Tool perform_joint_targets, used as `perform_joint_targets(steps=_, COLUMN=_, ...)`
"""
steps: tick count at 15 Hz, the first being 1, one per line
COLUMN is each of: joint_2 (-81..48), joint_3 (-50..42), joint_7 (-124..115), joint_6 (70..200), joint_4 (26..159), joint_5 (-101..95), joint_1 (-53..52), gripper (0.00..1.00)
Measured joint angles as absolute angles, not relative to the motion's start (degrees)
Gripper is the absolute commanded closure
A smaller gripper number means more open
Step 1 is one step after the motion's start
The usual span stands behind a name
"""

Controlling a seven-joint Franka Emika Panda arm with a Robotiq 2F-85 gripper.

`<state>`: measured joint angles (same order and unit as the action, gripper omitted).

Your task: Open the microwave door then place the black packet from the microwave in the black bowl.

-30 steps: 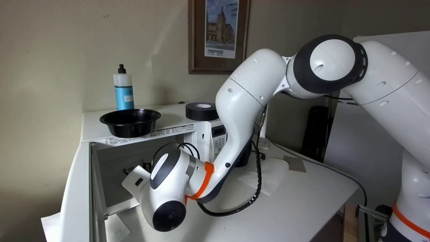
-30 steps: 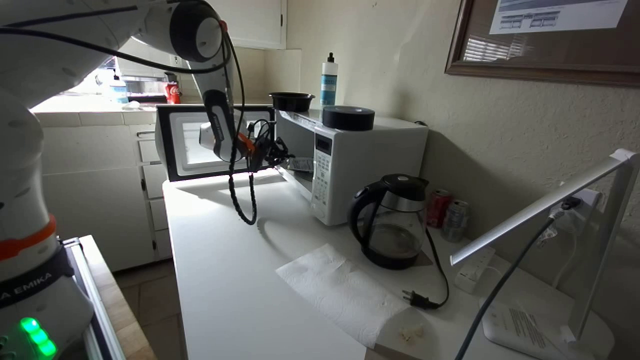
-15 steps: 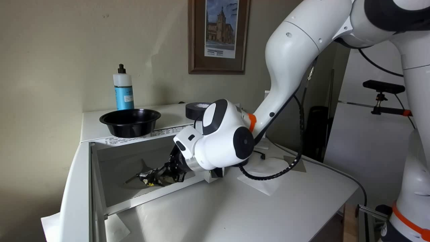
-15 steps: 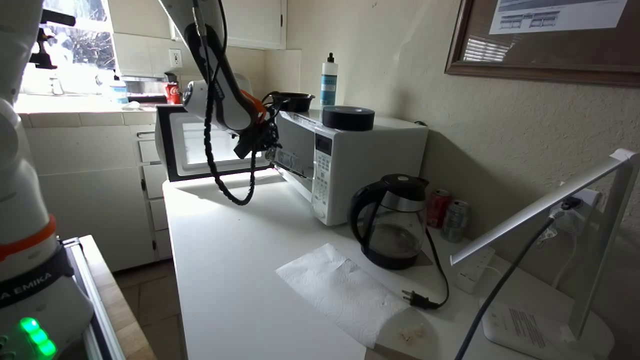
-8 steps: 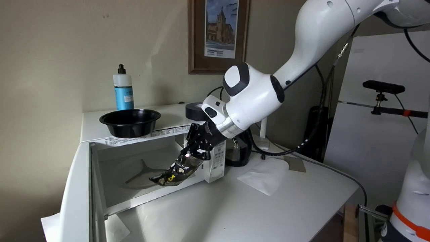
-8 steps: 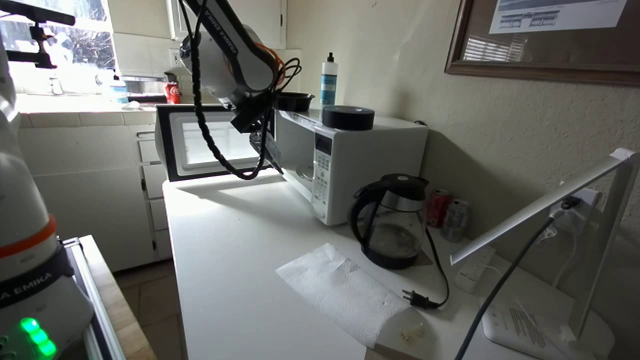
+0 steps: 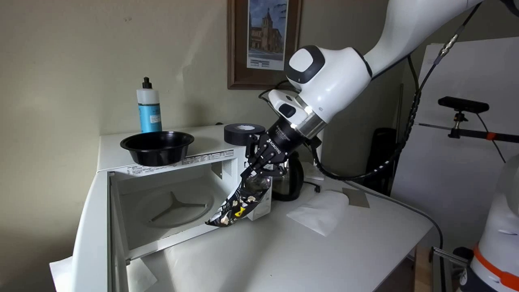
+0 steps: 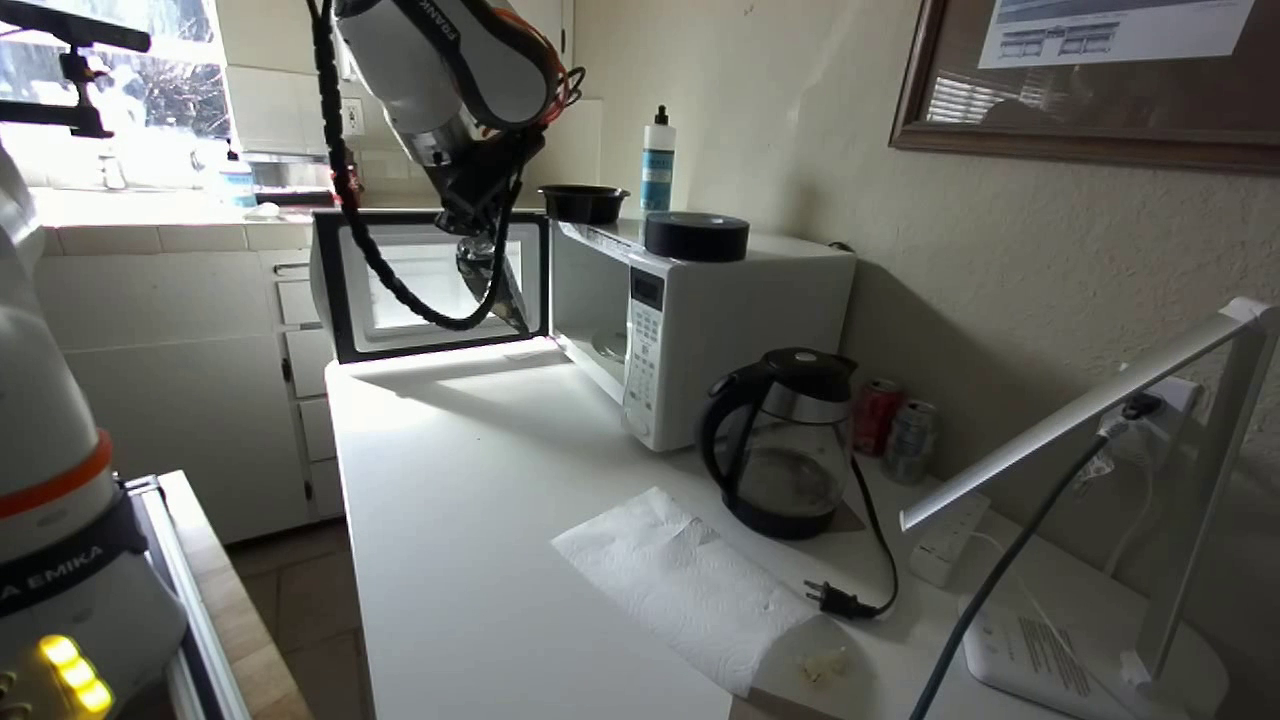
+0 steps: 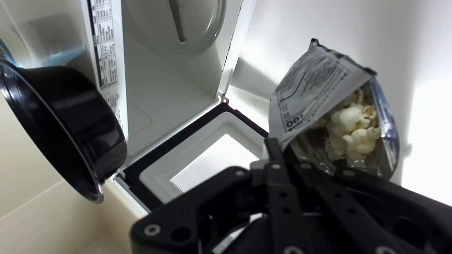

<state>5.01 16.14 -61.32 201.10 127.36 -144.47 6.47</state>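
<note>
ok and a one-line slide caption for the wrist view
Popcorn shows inside the black packet pinched in the jaws; to its left, the black bowl and the open microwave.

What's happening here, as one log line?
gripper: holding black packet | packet: outside microwave, popcorn showing | microwave door: open | black bowl: atop microwave

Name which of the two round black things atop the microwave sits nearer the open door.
The black bowl, standing toward the door; the tape roll lies toward the keypad.
</note>
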Motion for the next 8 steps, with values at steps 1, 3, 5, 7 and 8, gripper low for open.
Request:
perform_joint_targets(steps=1, joint_2=6.4, joint_3=16.1, joint_7=-59.4, joint_6=201.9, joint_4=128.2, joint_5=-144.4, joint_1=7.6, gripper=0.99)
perform_joint_targets(steps=3, joint_2=9.4, joint_3=16.2, joint_7=-57.3, joint_6=203.2, joint_4=129.1, joint_5=-144.4, joint_1=9.8, gripper=0.99)
perform_joint_targets(steps=5, joint_2=11.3, joint_3=16.2, joint_7=-56.8, joint_6=203.4, joint_4=129.7, joint_5=-144.4, joint_1=10.6, gripper=0.99)
perform_joint_targets(steps=7, joint_2=11.8, joint_3=16.4, joint_7=-56.8, joint_6=203.4, joint_4=130.0, joint_5=-144.4, joint_1=10.6, gripper=1.00)
perform_joint_targets(steps=8, joint_2=11.8, joint_3=16.3, joint_7=-56.8, joint_6=203.4, joint_4=130.0, joint_5=-143.4, joint_1=10.3, gripper=1.00)
